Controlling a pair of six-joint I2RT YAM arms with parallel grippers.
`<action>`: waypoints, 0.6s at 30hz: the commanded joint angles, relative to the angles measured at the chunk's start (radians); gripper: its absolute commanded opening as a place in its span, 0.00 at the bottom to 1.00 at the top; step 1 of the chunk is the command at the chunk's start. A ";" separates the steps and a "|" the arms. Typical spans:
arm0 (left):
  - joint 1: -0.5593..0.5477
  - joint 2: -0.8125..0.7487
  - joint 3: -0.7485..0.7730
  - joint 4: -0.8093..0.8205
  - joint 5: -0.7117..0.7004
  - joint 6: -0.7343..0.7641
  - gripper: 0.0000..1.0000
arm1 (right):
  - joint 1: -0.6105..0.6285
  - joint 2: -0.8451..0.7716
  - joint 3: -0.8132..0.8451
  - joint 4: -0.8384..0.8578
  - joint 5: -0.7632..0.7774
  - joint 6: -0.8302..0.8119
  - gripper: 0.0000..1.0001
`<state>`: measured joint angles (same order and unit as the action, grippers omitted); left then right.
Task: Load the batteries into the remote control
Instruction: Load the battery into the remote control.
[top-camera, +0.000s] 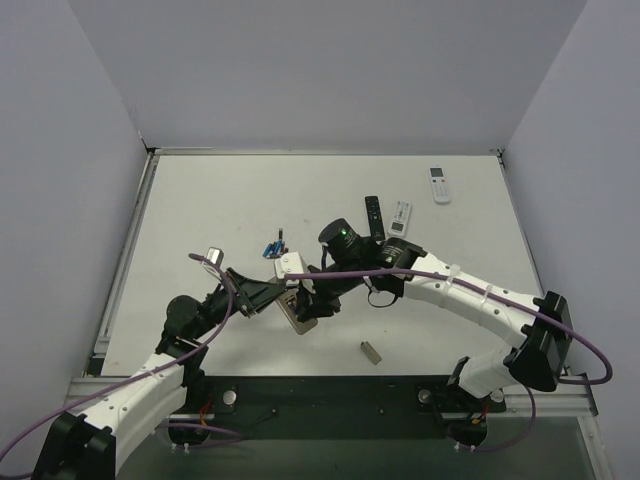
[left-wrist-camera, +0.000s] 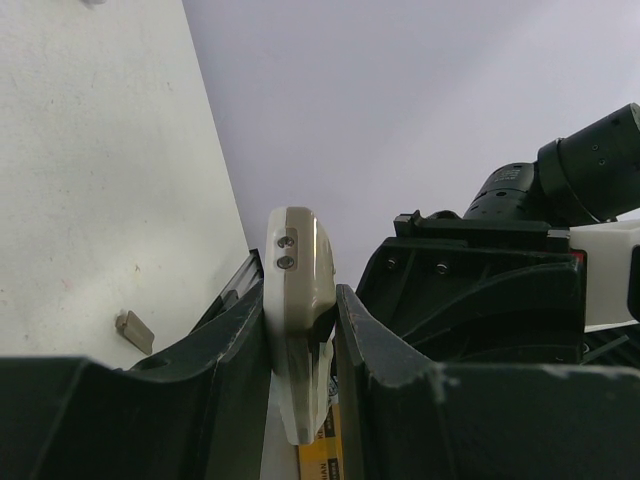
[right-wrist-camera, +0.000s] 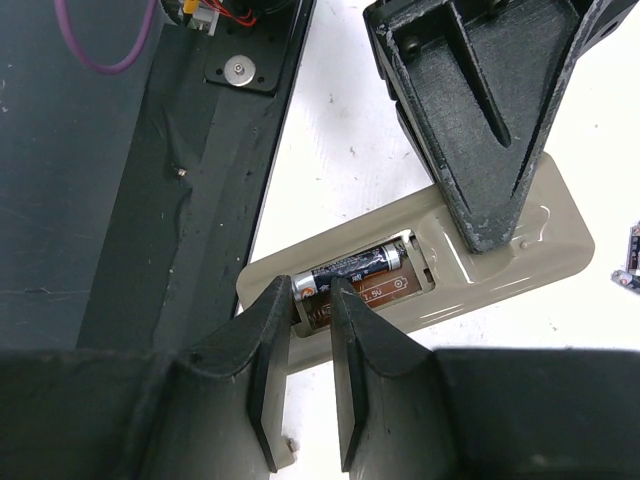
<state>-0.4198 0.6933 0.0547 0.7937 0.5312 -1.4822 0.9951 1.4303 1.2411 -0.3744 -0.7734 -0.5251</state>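
Right jaws: nearly closed, the two tips are at the near end of the battery.
Battery: dark, it lies along the recess of the remote. Its far metal cap points to the middle of the remote, and its near end sits at the tips.
Second bay: the printed plus mark shows just beside the battery, so this bay looks empty to me.
Left jaws: closed on the front and back of the remote, holding it off the bench with the grey-tan back toward the right wrist.
Step in hand: seating the battery, I think. Push the near end down and a little lengthwise against the contact, in line with the bay, and open only when it lies flat.
Risk: a tilted push may pop it out.
Spare batteries: on the bench beyond the remote, well apart from both jaws.
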 joint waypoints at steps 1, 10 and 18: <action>-0.008 -0.026 0.069 0.091 0.018 -0.023 0.00 | -0.003 0.035 0.040 0.011 0.000 -0.012 0.16; -0.014 -0.038 0.070 0.093 0.006 -0.032 0.00 | -0.001 0.068 0.057 0.020 0.026 0.007 0.15; -0.019 -0.041 0.070 0.102 -0.007 -0.039 0.00 | 0.007 0.087 0.055 0.051 0.077 0.033 0.13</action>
<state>-0.4194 0.6815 0.0547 0.7513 0.5053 -1.4765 0.9955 1.4780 1.2766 -0.4015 -0.7536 -0.4942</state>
